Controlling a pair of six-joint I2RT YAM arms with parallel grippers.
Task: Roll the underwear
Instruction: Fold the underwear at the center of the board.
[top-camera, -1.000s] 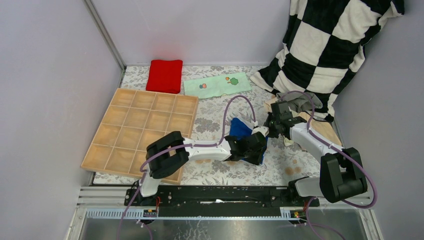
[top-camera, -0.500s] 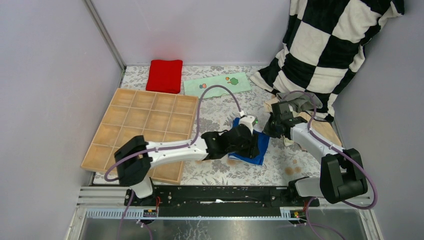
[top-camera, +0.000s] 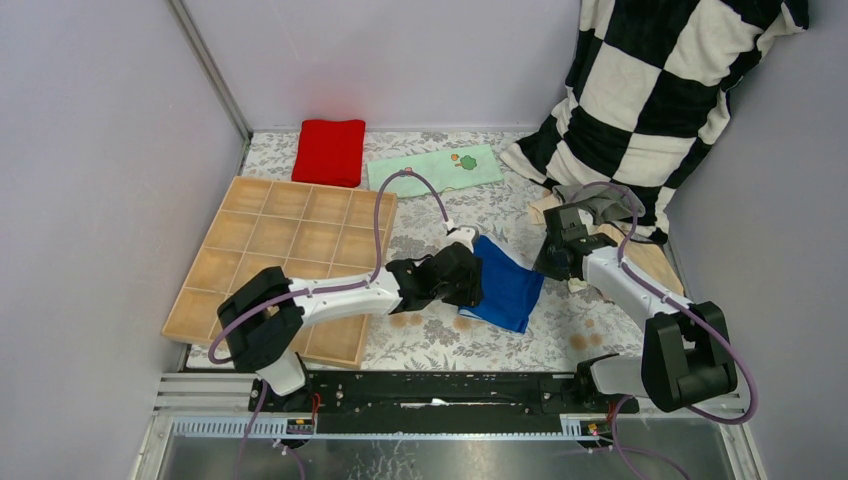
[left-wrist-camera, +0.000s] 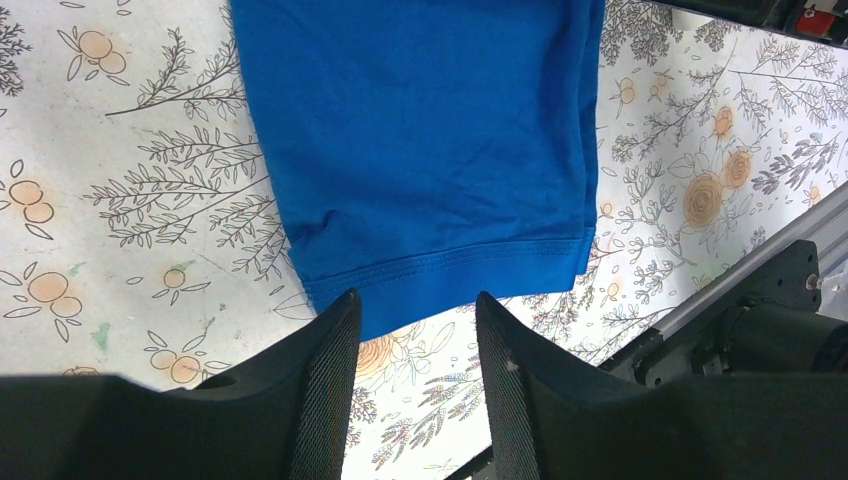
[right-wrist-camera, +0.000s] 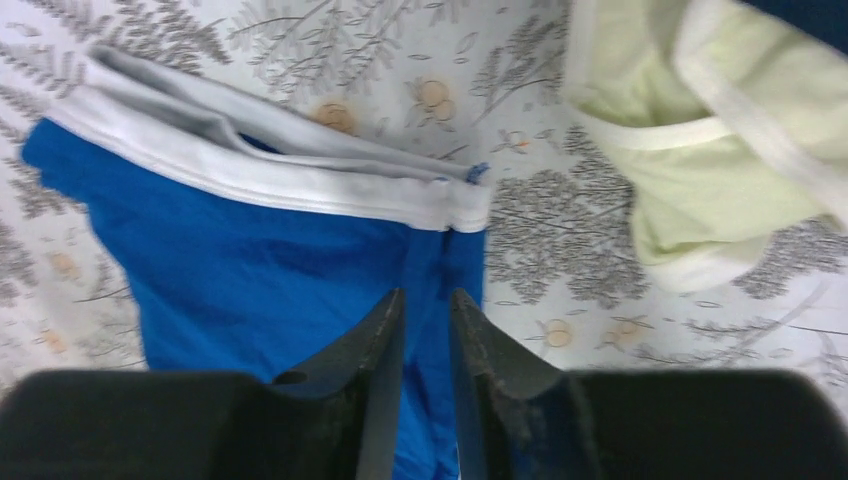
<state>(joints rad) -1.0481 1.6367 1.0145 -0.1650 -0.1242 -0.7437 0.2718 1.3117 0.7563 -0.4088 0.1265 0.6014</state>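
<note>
The blue underwear with a white waistband lies spread flat on the flowered tablecloth. In the left wrist view its hemmed edge lies just beyond my left gripper, which is open with only tablecloth between the fingers. My left gripper is at the cloth's left edge. My right gripper hovers at its right edge. In the right wrist view its jaws stand slightly apart over the blue fabric, below the waistband. A pale green underwear lies to the right.
A wooden compartment tray sits at the left. A red folded cloth and a mint printed cloth lie at the back. A checkered blanket and a heap of grey and beige underwear fill the right corner.
My left arm has drawn back leftward off the blue underwear, its gripper open. The underwear now lies flatter and more exposed. The right gripper's jaws have parted a little.
</note>
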